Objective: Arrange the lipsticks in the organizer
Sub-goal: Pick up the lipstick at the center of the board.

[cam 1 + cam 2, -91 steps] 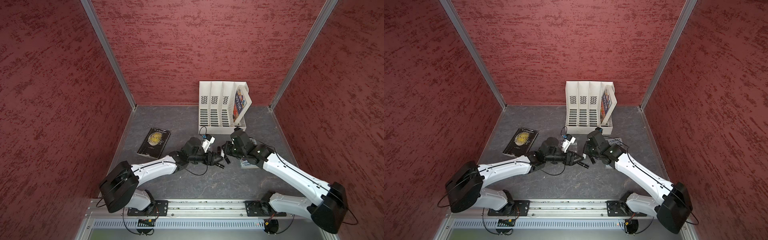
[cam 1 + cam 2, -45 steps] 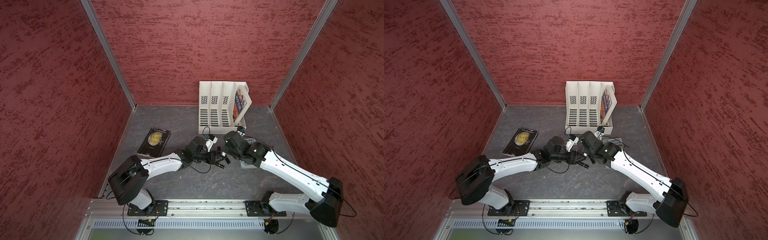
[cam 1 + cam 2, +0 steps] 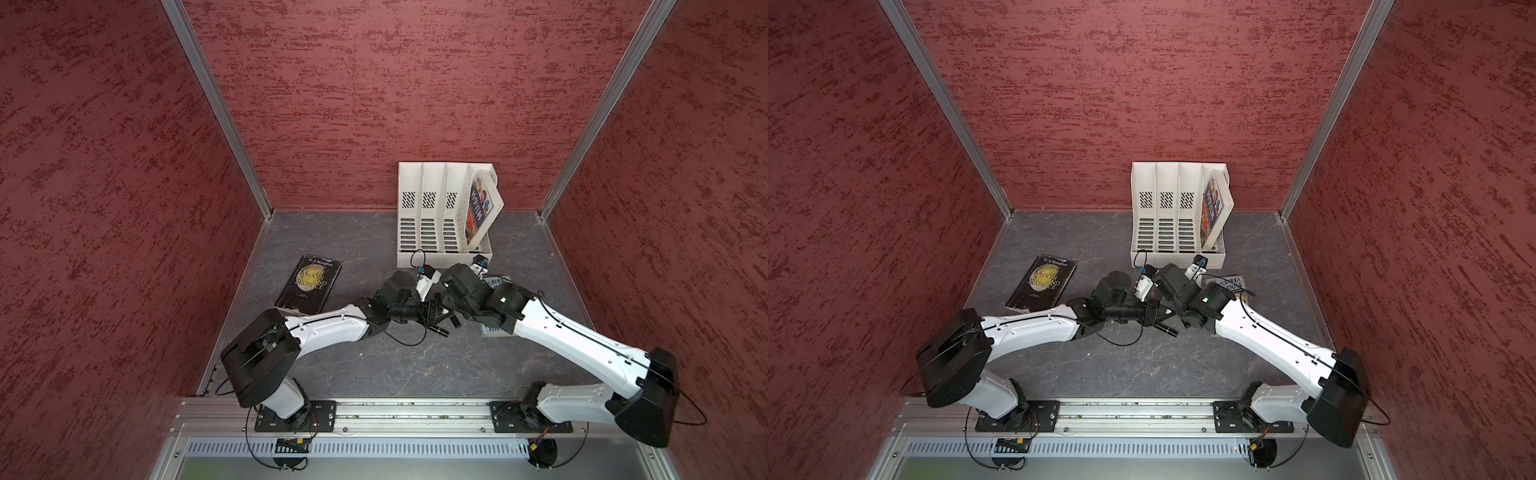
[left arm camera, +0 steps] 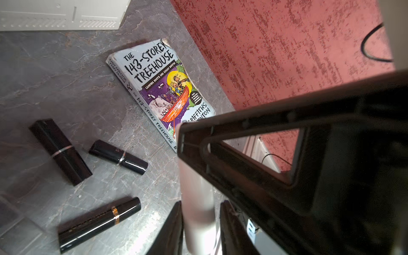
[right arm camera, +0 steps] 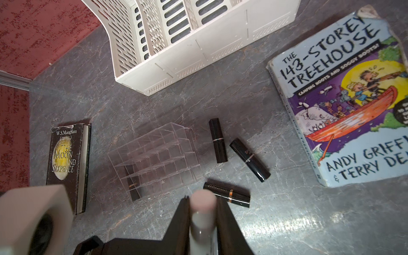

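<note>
The white lipstick (image 5: 202, 220) is gripped above the table. My right gripper (image 5: 203, 199) is shut on it, and my left gripper (image 4: 199, 205) is closing on the same white lipstick (image 4: 196, 194). In both top views the two grippers meet mid-table, left gripper (image 3: 432, 311) against right gripper (image 3: 446, 307). Three black lipsticks lie loose on the table (image 5: 218, 143) (image 5: 249, 159) (image 5: 227, 194). Beside them stands the clear organizer (image 5: 176, 130), with one black lipstick (image 5: 133, 189) in a corner cell.
The white file rack (image 3: 444, 216) stands at the back with a book leaning in it. A dark book (image 3: 309, 284) lies to the left. A pale blue Treehouse book (image 5: 342, 99) lies right of the lipsticks. Red walls enclose three sides.
My left jaws are closing on the white lipstick that the right gripper holds. The right gripper shifted a little toward the left arm.
</note>
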You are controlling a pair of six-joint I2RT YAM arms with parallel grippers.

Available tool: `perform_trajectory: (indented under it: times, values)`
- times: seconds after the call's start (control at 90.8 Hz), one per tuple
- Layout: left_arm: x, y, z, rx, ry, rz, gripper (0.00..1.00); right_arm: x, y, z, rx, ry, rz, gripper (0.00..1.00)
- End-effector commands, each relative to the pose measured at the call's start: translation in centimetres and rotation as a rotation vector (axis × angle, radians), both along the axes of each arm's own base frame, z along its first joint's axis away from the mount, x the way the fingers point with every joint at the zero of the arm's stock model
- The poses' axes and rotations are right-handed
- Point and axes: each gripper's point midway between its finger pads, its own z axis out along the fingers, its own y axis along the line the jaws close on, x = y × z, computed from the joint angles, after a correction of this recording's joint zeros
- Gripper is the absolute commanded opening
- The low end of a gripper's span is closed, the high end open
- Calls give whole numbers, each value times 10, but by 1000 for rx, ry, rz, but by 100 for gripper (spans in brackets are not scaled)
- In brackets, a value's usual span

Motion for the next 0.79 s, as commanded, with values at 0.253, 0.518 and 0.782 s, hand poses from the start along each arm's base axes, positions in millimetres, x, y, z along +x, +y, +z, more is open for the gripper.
perform_trajectory:
  times: [0.253, 0.518, 0.782]
  values:
    - [0, -13, 24, -69, -75, -46, 9, 0, 16, 12, 65, -4, 67, 38]
    - [28, 27, 53, -299, 8, -141, 0, -3, 28, 66, 488, -42, 491, 74]
    - [-3, 30, 74, -352, -62, -392, 0, -36, 19, 97, 614, -23, 769, 69]
